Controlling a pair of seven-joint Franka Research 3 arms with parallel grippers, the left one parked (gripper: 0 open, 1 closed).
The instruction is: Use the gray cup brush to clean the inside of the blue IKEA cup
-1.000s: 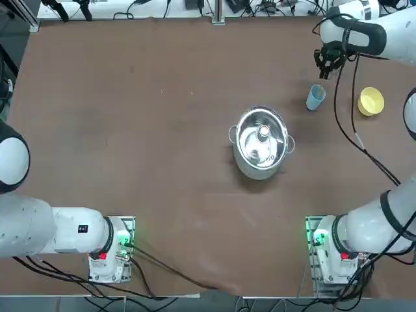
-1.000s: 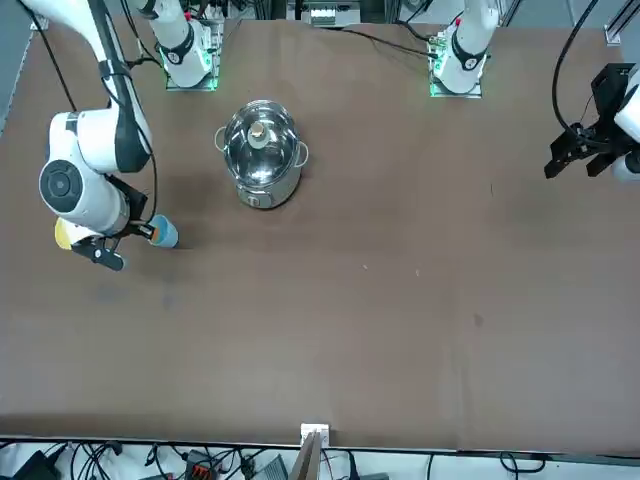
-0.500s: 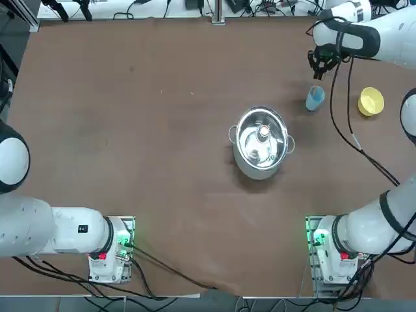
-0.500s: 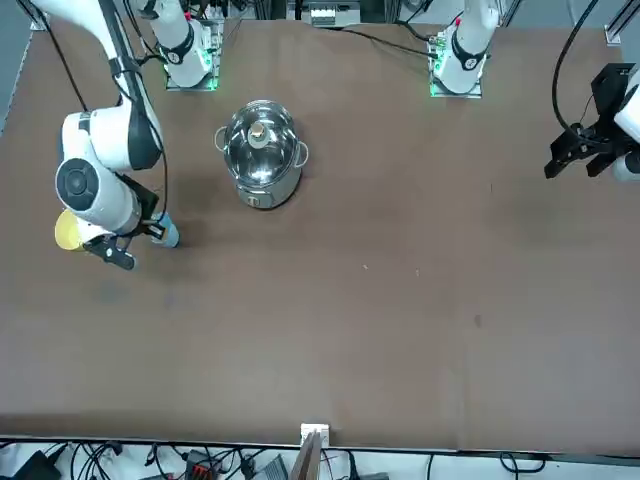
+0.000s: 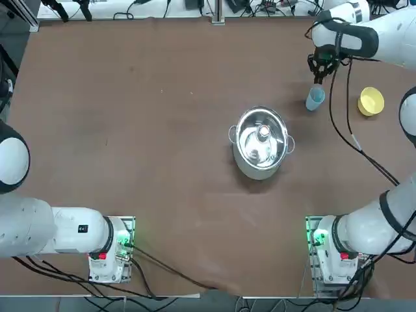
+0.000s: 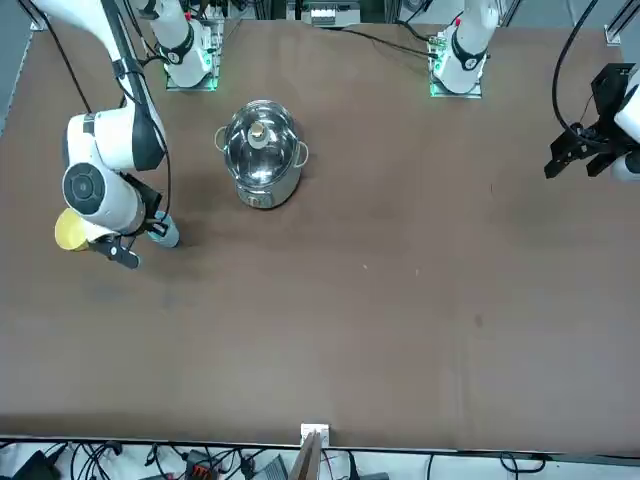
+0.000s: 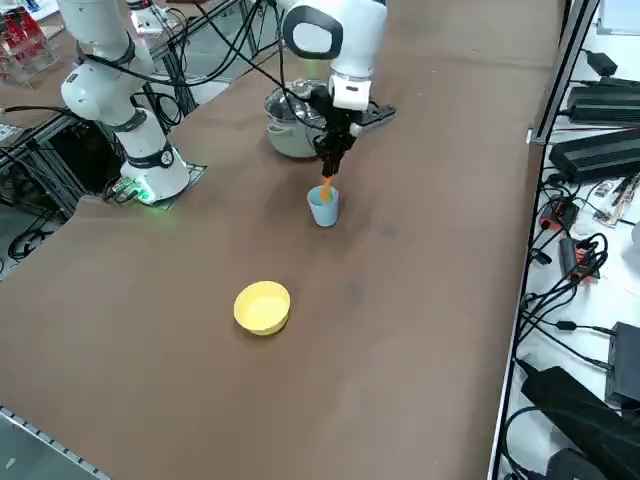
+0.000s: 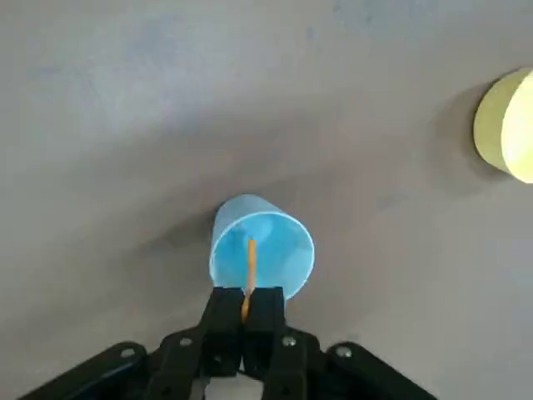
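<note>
Two fingers of the right tool (image 8: 246, 312) pinch the gray cup brush (image 8: 249, 265), now shifted over the blue IKEA cup (image 8: 261, 250) at the table's (image 5: 130, 97) two o'clock; insertion appears underway, scrubbing pending.

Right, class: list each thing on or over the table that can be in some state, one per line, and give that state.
blue cup: upright, brush inside it.
cup brush: held upright, its end down in the cup.
right gripper: above the cup, shut on the brush handle.
yellow bowl: upright, nothing in it.
steel pot: upright, lid on.
</note>
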